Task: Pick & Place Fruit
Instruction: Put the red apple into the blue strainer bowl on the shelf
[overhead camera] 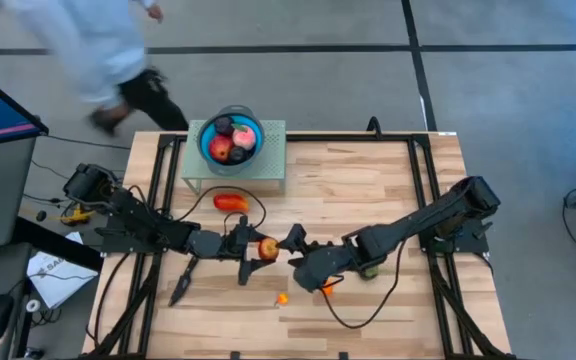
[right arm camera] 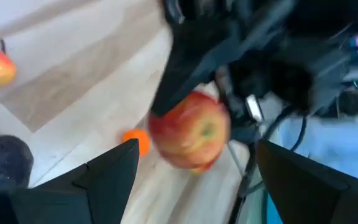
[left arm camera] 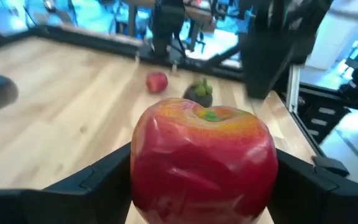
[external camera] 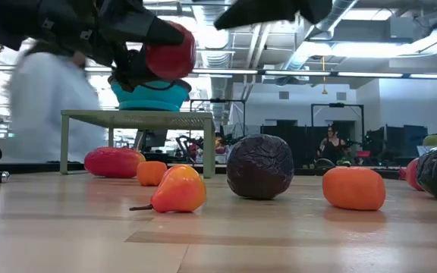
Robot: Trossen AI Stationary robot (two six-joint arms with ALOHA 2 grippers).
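Left gripper [overhead camera: 265, 249] over mid-table [overhead camera: 368, 180], jaws clamped on a red apple [overhead camera: 268, 248] held clear of the wood. Right gripper [overhead camera: 296, 243] just beside it, jaws spread wide, empty. Several fruits already in the blue bowl [overhead camera: 232, 140] on the green stand [overhead camera: 268, 160]; long red-orange piece [overhead camera: 230, 201] and small orange ball [overhead camera: 282, 298] loose on the table.

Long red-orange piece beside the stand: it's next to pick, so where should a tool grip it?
Probably its middle, across the narrow width, from straight above: the long piece lies flat on the table, lengthwise beside the stand.
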